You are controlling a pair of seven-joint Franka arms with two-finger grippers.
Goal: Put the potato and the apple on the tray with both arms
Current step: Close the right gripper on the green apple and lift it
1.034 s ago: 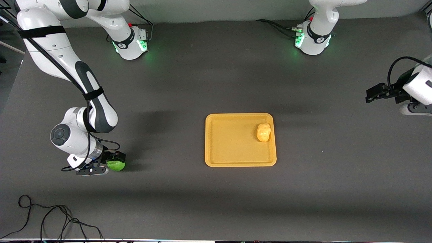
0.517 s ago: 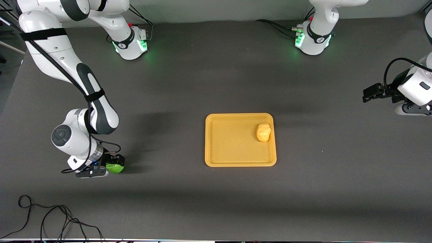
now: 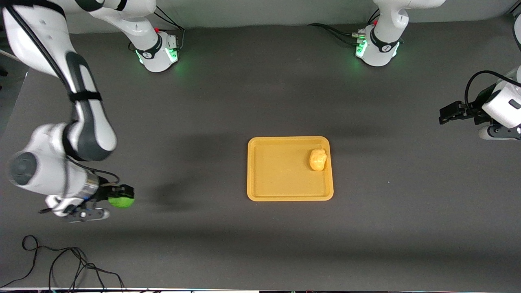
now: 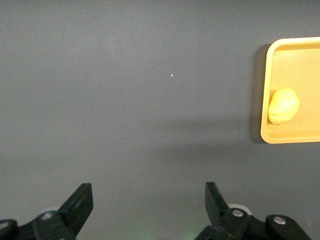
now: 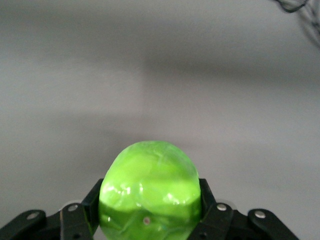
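My right gripper (image 3: 120, 196) is shut on the green apple (image 3: 121, 201) and holds it in the air over the bare table at the right arm's end; the apple fills the space between the fingers in the right wrist view (image 5: 148, 192). The yellow-orange potato (image 3: 318, 159) lies in the tray (image 3: 281, 195) by the rim toward the left arm's end; both also show in the left wrist view, potato (image 4: 283, 105) and tray (image 4: 300, 60). My left gripper (image 3: 445, 114) is open and empty over the table at the left arm's end (image 4: 149, 200).
A black cable (image 3: 61, 260) lies looped on the table near the front camera at the right arm's end. The two arm bases (image 3: 158, 51) stand along the table's back edge.
My right gripper has lifted the apple off the table and drawn it a little toward the right arm's end. The left gripper has barely shifted. Potato and tray have not moved.
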